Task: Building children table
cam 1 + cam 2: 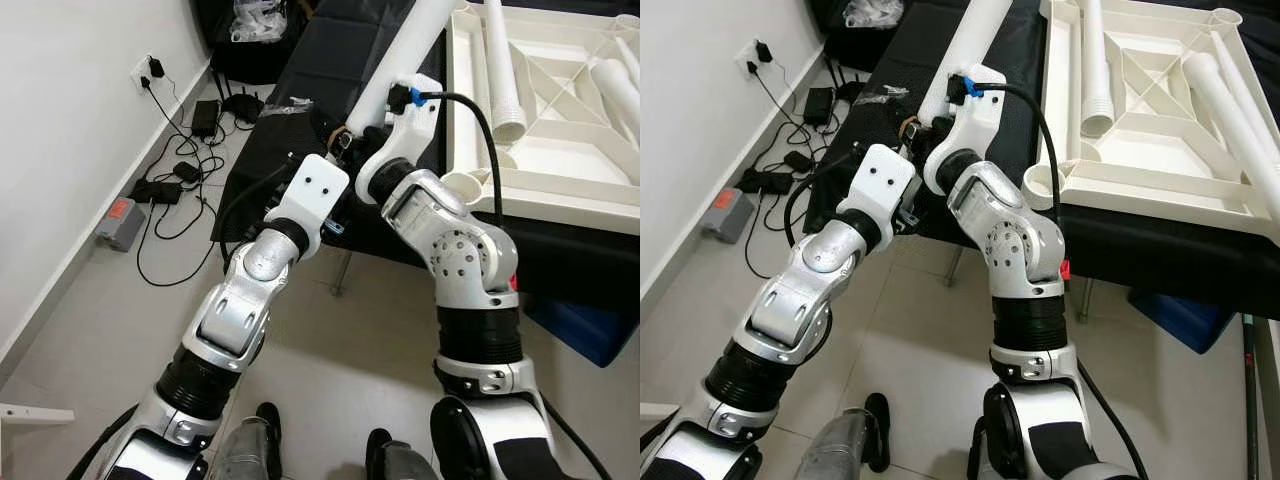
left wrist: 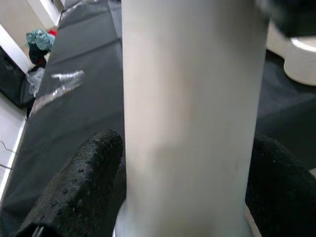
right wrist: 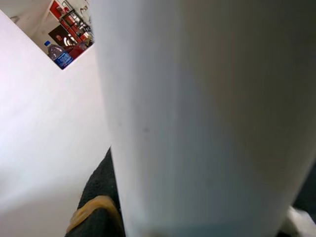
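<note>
Both arms are reaching out over the near edge of a black-covered bench [image 1: 300, 70], and between them they are holding one long white table leg [image 1: 405, 50] that is slanting up and away. In the left wrist view the left gripper [image 2: 185, 190] is sitting with a studded black finger [image 2: 81, 182] on either side of the tube, clamped on it or very nearly so. The right gripper [image 3: 163, 217] is pressed right up against the same leg, but I cannot tell how its fingers are set, because the tube is blocking them.

To the right, the white tabletop [image 1: 1140, 190] is lying upside down on the bench, ribs showing. Its near-left corner socket [image 1: 1042, 185] is standing empty just beside the right arm. Three more legs are lying loose inside the upturned top, one [image 1: 1095, 70] toward the left and two [image 1: 1230, 95] toward the right. So I would judge the build as barely begun: no leg appears to be seated yet, and the held one is still needing to be brought across and pushed into that socket.

As for writing, nothing legible is showing. A blue-labelled bottle [image 3: 58, 56] is standing far off, too small to read.
</note>
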Controlling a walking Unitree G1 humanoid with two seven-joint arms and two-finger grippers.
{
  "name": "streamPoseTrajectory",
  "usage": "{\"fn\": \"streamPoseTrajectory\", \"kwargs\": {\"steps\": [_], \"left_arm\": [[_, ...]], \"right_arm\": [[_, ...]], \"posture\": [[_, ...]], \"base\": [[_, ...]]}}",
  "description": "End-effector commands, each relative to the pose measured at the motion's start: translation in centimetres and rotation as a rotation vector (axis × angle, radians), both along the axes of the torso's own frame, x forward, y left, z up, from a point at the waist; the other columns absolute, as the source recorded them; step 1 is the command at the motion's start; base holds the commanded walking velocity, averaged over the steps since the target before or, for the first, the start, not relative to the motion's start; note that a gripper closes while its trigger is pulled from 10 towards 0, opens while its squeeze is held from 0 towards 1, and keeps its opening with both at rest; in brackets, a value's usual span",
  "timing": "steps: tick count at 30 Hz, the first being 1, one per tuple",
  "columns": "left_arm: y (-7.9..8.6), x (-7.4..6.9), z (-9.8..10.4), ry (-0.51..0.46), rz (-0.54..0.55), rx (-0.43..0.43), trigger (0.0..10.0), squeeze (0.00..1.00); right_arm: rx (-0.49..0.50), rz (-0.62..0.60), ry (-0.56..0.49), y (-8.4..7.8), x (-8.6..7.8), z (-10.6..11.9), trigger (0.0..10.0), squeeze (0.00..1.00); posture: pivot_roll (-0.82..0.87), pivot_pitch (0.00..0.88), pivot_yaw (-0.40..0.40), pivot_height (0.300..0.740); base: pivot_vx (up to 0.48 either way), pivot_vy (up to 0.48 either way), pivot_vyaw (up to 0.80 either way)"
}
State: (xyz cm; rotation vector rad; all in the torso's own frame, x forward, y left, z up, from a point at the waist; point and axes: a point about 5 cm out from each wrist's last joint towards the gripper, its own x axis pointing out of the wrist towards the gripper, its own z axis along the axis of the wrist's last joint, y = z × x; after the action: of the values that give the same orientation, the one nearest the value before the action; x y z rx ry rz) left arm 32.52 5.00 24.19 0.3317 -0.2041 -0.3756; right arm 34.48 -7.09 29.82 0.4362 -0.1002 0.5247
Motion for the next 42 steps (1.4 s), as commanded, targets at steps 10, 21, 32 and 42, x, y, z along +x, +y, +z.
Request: {"fn": "streamPoseTrajectory", "kwargs": {"steps": [10, 21, 32, 42], "left_arm": [[0.0, -0.2, -2.2, 0.089, 0.030, 0.036, 10.0, 0.00], [0.4, 0.0, -2.6, 0.086, 0.056, 0.026, 0.0, 0.00], [0.8, 0.3, -2.7, 0.101, 0.094, 0.005, 4.6, 0.00], [1.0, -0.1, -1.8, 0.066, 0.063, 0.007, 10.0, 0.00]], "right_arm": [[0.010, 0.009, -0.024, 0.2, -0.2, 0.7, 10.0, 0.00], [0.011, 0.022, -0.023, 0.5, -0.4, 0.8, 10.0, 0.00], [0.012, -0.024, -0.010, -0.2, 0.0, 0.7, 10.0, 0.00], [0.065, -0.034, -0.014, -0.7, 0.4, 0.8, 10.0, 0.00]], "posture": [[0.14, 0.249, -0.017, 0.740], [0.13, 0.255, -0.018, 0.740], [0.13, 0.264, -0.018, 0.740], [0.13, 0.267, -0.018, 0.740]], "base": [[0.000, 0.000, 0.00], [0.000, 0.000, 0.00], [0.000, 0.000, 0.00], [0.000, 0.000, 0.00]]}}
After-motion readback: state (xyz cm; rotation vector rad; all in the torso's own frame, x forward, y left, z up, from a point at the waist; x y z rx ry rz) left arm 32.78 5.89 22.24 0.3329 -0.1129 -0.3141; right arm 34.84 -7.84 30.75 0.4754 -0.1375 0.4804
